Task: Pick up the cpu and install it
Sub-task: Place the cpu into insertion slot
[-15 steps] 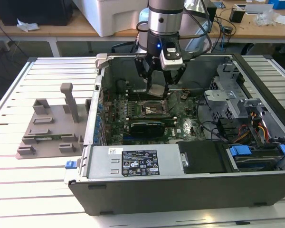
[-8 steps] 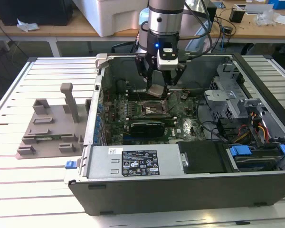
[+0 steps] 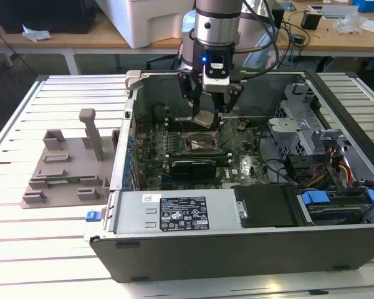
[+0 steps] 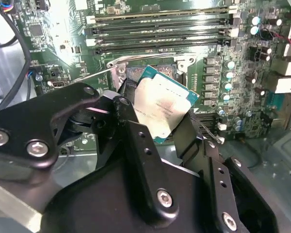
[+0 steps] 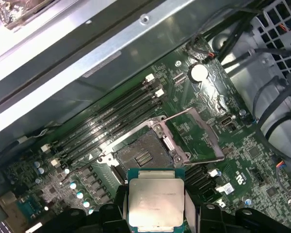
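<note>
Right now the gripper (image 3: 207,116) is closed on the cpu (image 3: 206,119), with the fingers (image 4: 186,138) pinching two opposite edges. The chip is held off the board, just above the socket (image 3: 196,142) and not seated in it. In the exterior view it sits tilted rather than flat to the socket. Its silvery top shows in both wrist views, with the pale green edge visible around it. In the first wrist view the socket is bare, and the metal retention frame (image 5: 194,133) is swung open beside it. The memory slots (image 5: 106,128) run alongside the socket on the side toward the case wall (image 5: 87,58). The grey power supply (image 3: 181,212) is on the near side of the socket in the exterior view. The grey tray (image 3: 68,168) is well apart from the socket, outside the case on the exterior view's left.
</note>
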Robot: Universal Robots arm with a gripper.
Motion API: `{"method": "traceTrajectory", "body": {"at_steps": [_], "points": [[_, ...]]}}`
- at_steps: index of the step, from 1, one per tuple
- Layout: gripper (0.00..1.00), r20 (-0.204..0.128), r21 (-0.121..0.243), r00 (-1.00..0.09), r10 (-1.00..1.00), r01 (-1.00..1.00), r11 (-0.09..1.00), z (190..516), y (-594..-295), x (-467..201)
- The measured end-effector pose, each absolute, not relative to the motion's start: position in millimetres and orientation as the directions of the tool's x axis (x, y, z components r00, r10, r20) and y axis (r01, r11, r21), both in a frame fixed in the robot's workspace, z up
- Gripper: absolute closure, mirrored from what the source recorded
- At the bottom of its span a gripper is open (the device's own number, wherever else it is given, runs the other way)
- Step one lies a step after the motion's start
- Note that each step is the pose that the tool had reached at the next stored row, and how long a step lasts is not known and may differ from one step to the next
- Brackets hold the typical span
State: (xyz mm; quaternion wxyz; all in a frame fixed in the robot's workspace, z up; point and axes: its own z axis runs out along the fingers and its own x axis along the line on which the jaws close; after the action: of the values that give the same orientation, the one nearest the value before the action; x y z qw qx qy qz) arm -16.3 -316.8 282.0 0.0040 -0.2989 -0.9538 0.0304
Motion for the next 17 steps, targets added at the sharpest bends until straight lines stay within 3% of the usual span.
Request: {"method": "traceTrajectory", "body": {"at_steps": [17], "points": [[0.45, -0.011, -0.061, -0.645, 0.764, 0.763, 0.643, 281.9, -316.8, -16.3]]}}
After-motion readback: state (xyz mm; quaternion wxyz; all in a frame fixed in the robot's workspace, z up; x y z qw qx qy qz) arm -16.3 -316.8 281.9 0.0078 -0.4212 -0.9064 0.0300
